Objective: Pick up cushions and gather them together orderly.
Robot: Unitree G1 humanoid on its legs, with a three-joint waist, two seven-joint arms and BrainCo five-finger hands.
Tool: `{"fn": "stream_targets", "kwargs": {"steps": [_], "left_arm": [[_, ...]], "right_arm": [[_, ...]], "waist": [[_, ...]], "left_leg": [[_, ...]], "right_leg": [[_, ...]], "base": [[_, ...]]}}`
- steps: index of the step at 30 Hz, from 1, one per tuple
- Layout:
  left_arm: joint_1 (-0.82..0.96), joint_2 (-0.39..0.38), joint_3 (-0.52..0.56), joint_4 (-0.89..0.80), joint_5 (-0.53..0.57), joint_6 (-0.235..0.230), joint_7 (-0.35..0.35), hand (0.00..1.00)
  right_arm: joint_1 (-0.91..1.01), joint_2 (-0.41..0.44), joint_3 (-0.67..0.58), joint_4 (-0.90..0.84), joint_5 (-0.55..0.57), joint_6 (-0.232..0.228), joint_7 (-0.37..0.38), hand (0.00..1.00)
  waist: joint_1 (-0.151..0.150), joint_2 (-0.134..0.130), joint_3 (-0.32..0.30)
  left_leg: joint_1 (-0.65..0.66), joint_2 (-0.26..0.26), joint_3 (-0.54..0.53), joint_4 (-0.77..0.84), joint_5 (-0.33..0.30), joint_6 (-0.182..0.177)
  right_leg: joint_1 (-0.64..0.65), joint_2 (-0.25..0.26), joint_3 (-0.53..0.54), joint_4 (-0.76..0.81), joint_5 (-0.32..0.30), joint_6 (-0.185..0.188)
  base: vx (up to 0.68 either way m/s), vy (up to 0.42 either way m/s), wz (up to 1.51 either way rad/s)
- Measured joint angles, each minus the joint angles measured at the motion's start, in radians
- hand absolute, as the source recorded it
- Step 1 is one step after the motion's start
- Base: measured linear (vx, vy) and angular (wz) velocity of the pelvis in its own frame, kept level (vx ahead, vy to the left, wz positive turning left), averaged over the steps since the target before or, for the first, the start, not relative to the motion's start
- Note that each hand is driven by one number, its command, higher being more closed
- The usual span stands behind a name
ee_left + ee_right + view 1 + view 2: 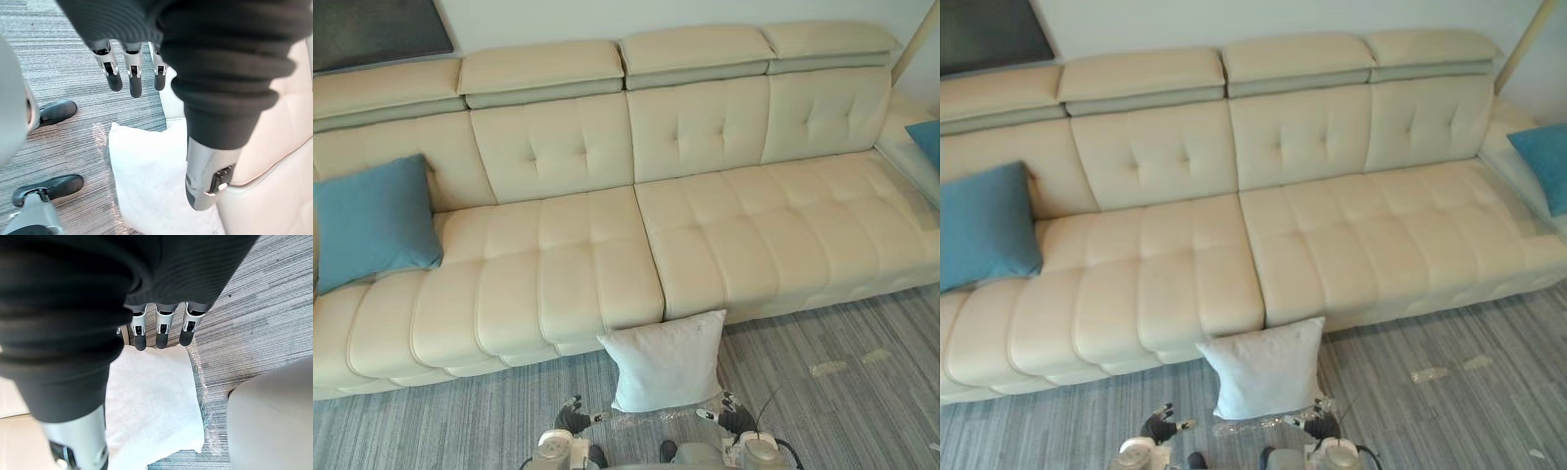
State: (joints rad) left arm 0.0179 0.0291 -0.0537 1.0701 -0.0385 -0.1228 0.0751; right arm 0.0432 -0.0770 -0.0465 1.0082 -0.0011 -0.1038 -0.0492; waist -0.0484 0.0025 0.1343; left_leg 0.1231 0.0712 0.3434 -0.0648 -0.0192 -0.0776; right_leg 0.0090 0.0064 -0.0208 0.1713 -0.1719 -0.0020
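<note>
On the floor, leaning against the front of the sofa [724, 245], stands the white cushion [666, 360], and I am right over it. My left hand [135, 78] hangs by its lower left corner and my right hand [162, 333] by its lower right. Both have their fingers straight and spread, holding nothing, and neither seems to touch the cushion.

As I judge it, nothing is gathered yet. One blue cushion [374, 221] leans at the sofa's left end. A second blue one [1542, 162] lies at the far right end, partly cut off at the edge. The white one sits between them, down on the floor, and all three are well apart.

I reckon the whole job remains. I would lift the white cushion first, pick a spot on the seat, then bring the two blue ones to it and set them in a neat row.
</note>
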Motion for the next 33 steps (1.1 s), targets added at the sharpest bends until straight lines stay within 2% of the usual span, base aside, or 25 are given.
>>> {"fn": "stream_targets", "kwargs": {"steps": [4, 7, 9, 11, 15, 16, 18, 20, 21, 22, 23, 25, 26, 27, 28, 29, 30, 31, 33], "left_arm": [[0.005, 0.019, 0.041, 0.000, 0.016, 0.002, 0.000, 0.00], [0.010, 0.037, 0.076, 0.000, 0.017, 0.006, 0.000, 0.00], [0.013, 0.044, 0.079, 0.000, 0.017, 0.009, 0.001, 0.00], [0.013, 0.049, 0.087, 0.000, 0.017, 0.017, 0.001, 0.00], [0.010, 0.053, 0.092, -0.002, 0.017, 0.021, 0.000, 0.00], [0.008, 0.052, 0.095, -0.004, 0.018, 0.021, 0.000, 0.00], [0.005, 0.073, 0.099, -0.003, 0.017, 0.022, 0.002, 0.00], [0.019, 0.087, 0.099, 0.000, 0.017, 0.022, 0.002, 0.00], [0.026, 0.099, 0.107, -0.003, 0.015, 0.021, 0.002, 0.00], [0.021, 0.095, 0.112, 0.000, 0.017, 0.022, 0.004, 0.00], [0.027, 0.087, 0.111, 0.000, 0.017, 0.021, 0.001, 0.00], [0.021, 0.061, 0.111, -0.004, 0.018, 0.020, -0.002, 0.00], [0.010, 0.057, 0.109, -0.016, 0.017, 0.021, -0.004, 0.00], [0.009, 0.056, 0.109, -0.024, 0.017, 0.020, -0.005, 0.00], [0.007, 0.057, 0.110, -0.032, 0.017, 0.020, -0.011, 0.00], [0.007, 0.059, 0.110, -0.038, 0.016, 0.019, -0.012, 0.00], [0.006, 0.056, 0.107, -0.038, 0.016, 0.019, -0.012, 0.00], [0.002, 0.052, 0.090, -0.040, 0.016, 0.018, -0.014, 0.00], [-0.001, 0.052, 0.074, -0.038, 0.016, 0.018, -0.014, 0.00]], "right_arm": [[-0.001, 0.019, -0.055, 0.023, 0.003, 0.005, -0.002, 0.00], [-0.003, 0.028, -0.092, 0.033, 0.004, 0.015, -0.007, 0.00], [-0.003, 0.028, -0.100, 0.034, 0.004, 0.018, -0.009, 0.00], [-0.008, 0.029, -0.108, 0.030, 0.004, 0.020, -0.009, 0.00], [-0.011, 0.031, -0.112, 0.029, 0.012, 0.020, -0.008, 0.00], [-0.011, 0.033, -0.112, 0.029, 0.013, 0.020, -0.007, 0.00], [-0.012, 0.036, -0.113, 0.031, 0.010, 0.023, -0.005, 0.00], [-0.006, 0.034, -0.114, 0.030, 0.005, 0.023, -0.006, 0.00], [0.001, 0.035, -0.112, 0.032, 0.002, 0.023, -0.006, 0.00], [-0.006, 0.027, -0.112, 0.033, 0.002, 0.026, -0.005, 0.00], [-0.002, 0.005, -0.105, 0.032, -0.001, 0.026, -0.005, 0.00], [-0.002, -0.017, -0.109, 0.033, -0.001, 0.027, -0.004, 0.00], [-0.001, -0.033, -0.108, 0.034, -0.001, 0.028, -0.005, 0.00], [0.002, -0.041, -0.106, 0.037, -0.002, 0.030, -0.004, 0.00], [0.013, -0.045, -0.106, 0.040, -0.001, 0.034, -0.006, 0.00], [0.026, -0.043, -0.105, 0.041, -0.001, 0.034, -0.007, 0.00], [0.029, -0.047, -0.106, 0.041, -0.001, 0.034, -0.007, 0.00], [0.018, -0.055, -0.108, 0.041, -0.001, 0.033, -0.010, 0.00], [0.016, -0.053, -0.108, 0.039, 0.000, 0.033, -0.010, 0.00]], "waist": [[0.009, -0.008, -0.006], [0.025, -0.017, -0.004], [0.031, -0.018, -0.004], [0.032, -0.021, -0.001], [0.021, -0.017, 0.012], [0.021, -0.025, 0.013], [0.037, -0.043, 0.017], [0.037, -0.059, 0.011], [0.037, -0.089, 0.006], [0.038, -0.078, 0.012], [0.037, -0.051, 0.001], [0.034, -0.025, 0.003], [0.027, -0.019, 0.020], [0.028, -0.014, 0.025], [0.033, -0.013, 0.034], [0.043, -0.028, 0.040], [0.043, -0.026, 0.039], [0.042, -0.018, 0.043], [0.042, -0.011, 0.047]], "left_leg": [[0.001, 0.012, 0.030, 0.002, -0.016, -0.006], [0.000, 0.019, 0.081, 0.040, -0.055, -0.005], [-0.001, 0.028, 0.121, 0.065, -0.078, -0.004], [0.001, 0.031, 0.162, 0.083, -0.096, 0.003], [0.045, 0.035, 0.169, 0.084, -0.106, 0.011], [0.047, 0.033, 0.168, 0.085, -0.109, 0.010], [0.047, 0.045, 0.166, 0.113, -0.125, -0.010], [0.030, 0.057, 0.162, 0.149, -0.142, -0.035], [0.017, 0.058, 0.153, 0.193, -0.177, -0.060], [0.014, 0.089, 0.142, 0.227, -0.188, -0.073], [-0.005, 0.133, 0.133, 0.269, -0.202, -0.092], [-0.054, 0.187, 0.104, 0.367, -0.209, -0.100], [-0.103, 0.233, 0.081, 0.476, -0.208, -0.099], [-0.123, 0.258, 0.079, 0.535, -0.201, -0.092], [-0.143, 0.294, 0.090, 0.630, -0.171, -0.065], [-0.151, 0.299, 0.091, 0.665, -0.174, -0.062], [-0.154, 0.285, 0.083, 0.659, -0.190, -0.074], [-0.172, 0.230, 0.061, 0.601, -0.223, -0.085], [-0.178, 0.180, 0.054, 0.514, -0.208, -0.069]], "right_leg": [[0.015, 0.018, 0.033, -0.051, 0.030, -0.003], [0.005, 0.031, 0.087, -0.043, 0.036, -0.001], [-0.027, 0.036, 0.104, 0.000, 0.031, 0.007], [-0.073, 0.037, 0.109, 0.087, 0.014, 0.034], [-0.109, 0.017, 0.053, 0.209, -0.015, 0.065], [-0.120, -0.003, 0.024, 0.232, -0.049, 0.047], [-0.152, -0.096, -0.033, 0.262, -0.073, 0.056], [-0.158, -0.142, -0.024, 0.214, -0.041, 0.072], [-0.156, -0.186, -0.022, 0.170, 0.010, 0.115], [-0.144, -0.170, -0.030, 0.183, -0.001, 0.116], [-0.143, -0.138, -0.048, 0.178, -0.019, 0.097], [-0.131, -0.108, -0.086, 0.186, -0.034, 0.071], [-0.111, -0.095, -0.112, 0.189, -0.039, 0.054], [-0.096, -0.086, -0.125, 0.185, -0.041, 0.046], [-0.047, -0.075, -0.137, 0.162, -0.044, 0.035], [-0.010, -0.077, -0.135, 0.142, -0.043, 0.025], [0.000, -0.080, -0.133, 0.136, -0.042, 0.023], [-0.001, -0.086, -0.117, 0.137, -0.042, 0.022], [-0.005, -0.088, -0.105, 0.140, -0.042, 0.022]], "base": [[0.08, -0.015, -0.24], [0.09, 0.006, -0.57], [0.08, 0.024, -0.69], [0.04, 0.023, -0.58], [0.00, 0.017, -0.12], [0.00, 0.000, 0.00], [0.00, -0.044, -0.06], [0.02, -0.171, 0.01], [0.04, -0.275, 0.01], [0.07, -0.364, 0.07], [0.14, -0.291, 0.14], [0.19, -0.267, 0.37], [0.18, -0.262, 0.42], [0.16, -0.258, 0.39], [0.14, -0.204, 0.18], [0.12, -0.130, 0.12], [0.16, -0.087, -0.17], [0.11, -0.021, -0.24], [0.07, 0.065, -0.27]]}}
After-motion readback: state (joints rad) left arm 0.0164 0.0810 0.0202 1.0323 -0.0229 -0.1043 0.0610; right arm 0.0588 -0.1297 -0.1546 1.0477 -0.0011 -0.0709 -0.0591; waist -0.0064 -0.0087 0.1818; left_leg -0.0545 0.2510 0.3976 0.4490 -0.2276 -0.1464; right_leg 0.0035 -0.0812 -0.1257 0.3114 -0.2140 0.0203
